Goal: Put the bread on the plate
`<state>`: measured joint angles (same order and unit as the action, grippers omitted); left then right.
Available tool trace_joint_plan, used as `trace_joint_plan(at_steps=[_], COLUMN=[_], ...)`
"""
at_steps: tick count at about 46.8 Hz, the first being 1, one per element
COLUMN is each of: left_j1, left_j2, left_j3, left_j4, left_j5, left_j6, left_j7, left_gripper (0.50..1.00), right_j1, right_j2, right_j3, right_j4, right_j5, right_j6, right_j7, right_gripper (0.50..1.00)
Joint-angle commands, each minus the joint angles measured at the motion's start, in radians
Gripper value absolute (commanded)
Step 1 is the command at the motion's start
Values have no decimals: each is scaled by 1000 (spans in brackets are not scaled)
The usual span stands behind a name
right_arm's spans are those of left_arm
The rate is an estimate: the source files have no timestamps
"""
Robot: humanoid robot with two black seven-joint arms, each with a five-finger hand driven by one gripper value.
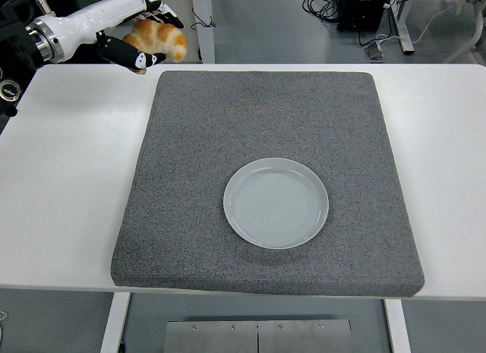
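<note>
My left hand (143, 33) is shut on the bread (159, 39), a golden croissant-shaped roll, and holds it high in the air at the picture's top left, above the table's far left edge. Its white shell and black fingers wrap the bread from above and below. The pale grey plate (276, 203) lies empty on the grey mat (266, 110), a little right of the middle, far from the hand. The right arm does not show.
The grey mat covers most of the white table (68, 178). Beyond the table's far edge are table legs and cables on the floor (334, 4).
</note>
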<state>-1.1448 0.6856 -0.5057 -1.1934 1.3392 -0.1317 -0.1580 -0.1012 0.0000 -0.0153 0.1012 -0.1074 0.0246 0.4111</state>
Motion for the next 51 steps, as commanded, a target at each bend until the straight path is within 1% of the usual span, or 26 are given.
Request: trace_joint_plan(at_steps=[1,8,22,33,51], left_j1=[-13,-45,-47,-64,-76], left_j2=[-6,-21,-75,-159,-297], left_j3=[-2,-8,-30,-30,-23], left_j4=[0,0,-3,-8,-8], left_j5=[0,-3,-2,-5,2], left_j6=[0,-12,-28,-28,-28], left_j7=[0,0,8,28,28], left_gripper=[624,625,628,630,634], right_j1=[0,0,0,0,0], right_j2=[0,0,0,0,0], right_j3=[0,0,0,0,0], right_j4=[0,0,0,0,0], right_j5=[0,0,0,0,0], right_j6=[0,0,0,0,0], right_j7=[0,0,0,0,0], right_gripper=[1000,1000,1000,1000,1000])
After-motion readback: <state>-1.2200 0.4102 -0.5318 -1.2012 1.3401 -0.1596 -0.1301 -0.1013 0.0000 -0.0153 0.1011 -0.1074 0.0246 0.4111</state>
